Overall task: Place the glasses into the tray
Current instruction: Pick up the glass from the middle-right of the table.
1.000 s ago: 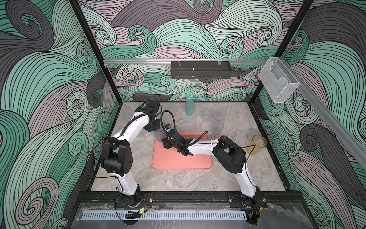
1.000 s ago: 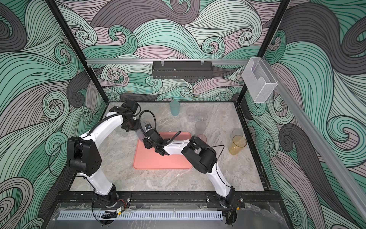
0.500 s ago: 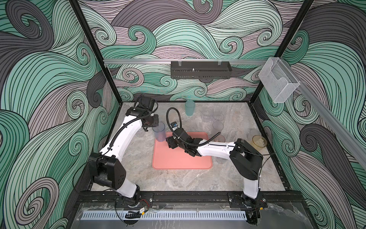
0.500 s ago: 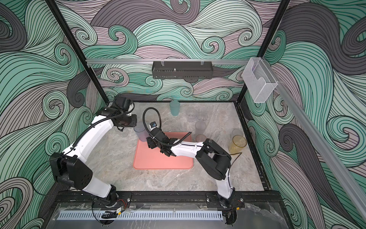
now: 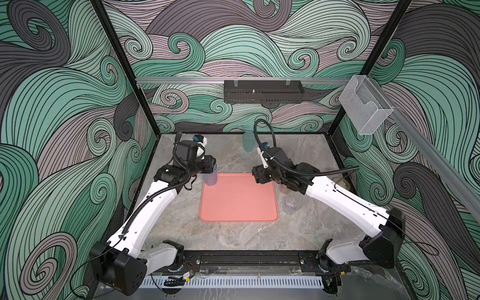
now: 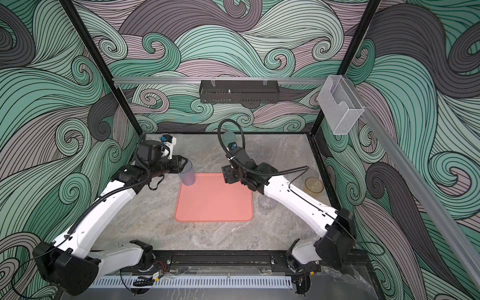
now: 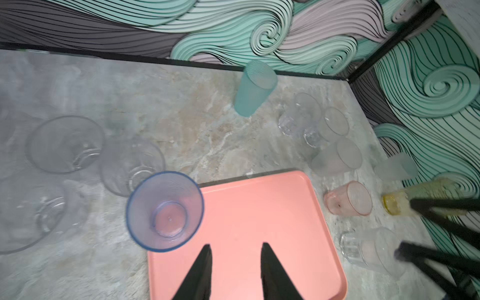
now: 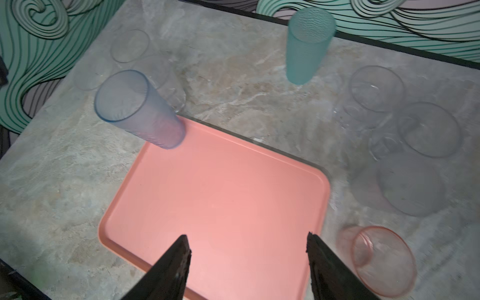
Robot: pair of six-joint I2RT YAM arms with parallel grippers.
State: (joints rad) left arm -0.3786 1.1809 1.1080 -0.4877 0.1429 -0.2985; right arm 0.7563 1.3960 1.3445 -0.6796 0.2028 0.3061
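Left jaws: parted a little with nothing between them, hanging by the tray's far left corner.
Right jaws: spread wide and empty, above the tray's far right corner.
Tall blue-grey see-through tumbler [image 7: 165, 210] [image 5: 210, 175] [image 8: 140, 109]: upright on the tray's far left corner. It is just beside my left jaws, off to one side and not between them, and well apart from my right jaws.
Flat salmon-pink rectangular tray [image 5: 239, 205] [image 6: 213, 202] [image 7: 259, 207] [image 8: 220, 194]: in the middle of the grey marbled desk [image 5: 233, 241], under both sets of jaws.
Tall teal frosted tumbler [image 5: 248, 141] [image 7: 253, 88] [image 8: 306, 46]: on the desk at the back wall, beyond the tray.
Short pink-red tumbler [image 7: 348, 198] [image 8: 381, 262]: on the desk just off the tray's right edge, near my right jaws.
Short clear faceted glass [image 5: 292, 205] [image 6: 266, 204] [image 7: 371, 249]: beside the tray's right edge, nearer the front.
Orange tumbler [image 6: 314, 185] [image 7: 394, 204]: by the right wall.
Clear glasses, right [image 7: 335, 124]: clustered behind the tray's far right corner.
Clear glasses, left [image 7: 65, 144]: grouped behind the blue-grey tumbler, blurred.
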